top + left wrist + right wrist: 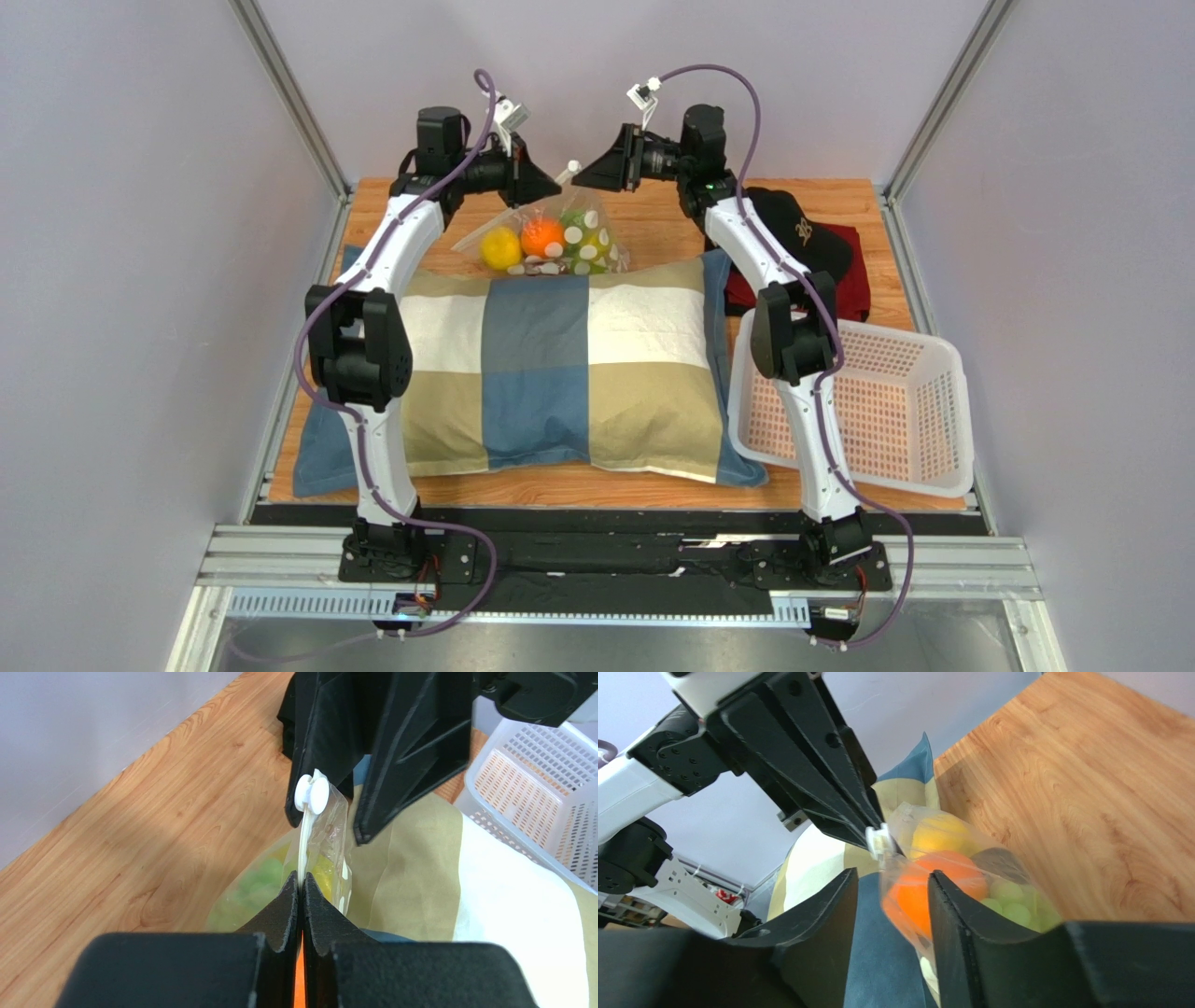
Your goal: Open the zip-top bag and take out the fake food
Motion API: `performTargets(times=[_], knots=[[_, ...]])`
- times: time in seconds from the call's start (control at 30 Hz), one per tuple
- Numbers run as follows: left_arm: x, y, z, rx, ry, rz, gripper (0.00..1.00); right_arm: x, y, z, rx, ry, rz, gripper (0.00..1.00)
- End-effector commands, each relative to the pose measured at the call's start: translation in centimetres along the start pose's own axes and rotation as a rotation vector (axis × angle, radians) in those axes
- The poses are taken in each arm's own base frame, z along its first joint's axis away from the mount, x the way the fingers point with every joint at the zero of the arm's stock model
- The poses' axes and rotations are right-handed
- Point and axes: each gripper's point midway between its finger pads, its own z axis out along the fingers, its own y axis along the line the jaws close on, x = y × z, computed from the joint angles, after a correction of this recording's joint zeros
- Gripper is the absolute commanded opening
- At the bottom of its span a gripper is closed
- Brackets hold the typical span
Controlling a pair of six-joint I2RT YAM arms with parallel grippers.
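The left gripper (302, 906) is clamping the top edge of the zip-top bag (333, 840), with the fake food (927, 889) sagging inside beyond the pillow (561, 364). The right gripper (891, 882) is standing with jaws apart astride the white slider (312, 796), the zip running between both grippers

Bright, even light from above fills the top view, leaving only soft shadows along the pillow (561, 364). Both wrist views go soft in the near foreground (the right one most). The zip-top bag (962, 875) carries faint glare, its contents hazy through the plastic.
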Motion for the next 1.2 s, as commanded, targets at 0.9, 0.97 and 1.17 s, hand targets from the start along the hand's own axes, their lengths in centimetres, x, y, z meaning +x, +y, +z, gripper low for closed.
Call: performTargets(times=[0.9, 0.97, 1.17], knots=[[-6.2, -2.5, -0.2, 0.102, -0.154, 0.000, 0.38, -1.4, 4.3, 0.7, -0.142, -0.022, -0.042, 0.00], [-6.2, -2.5, -0.1, 0.111, -0.157, -0.005, 0.33, -1.3, 4.4, 0.8, -0.147, -0.018, -0.037, 0.00], [-5.6, -2.4, 0.1, 0.110, -0.147, -0.003, 0.01, -2.1, 4.4, 0.9, -0.130, -0.052, -0.027, 0.00]])
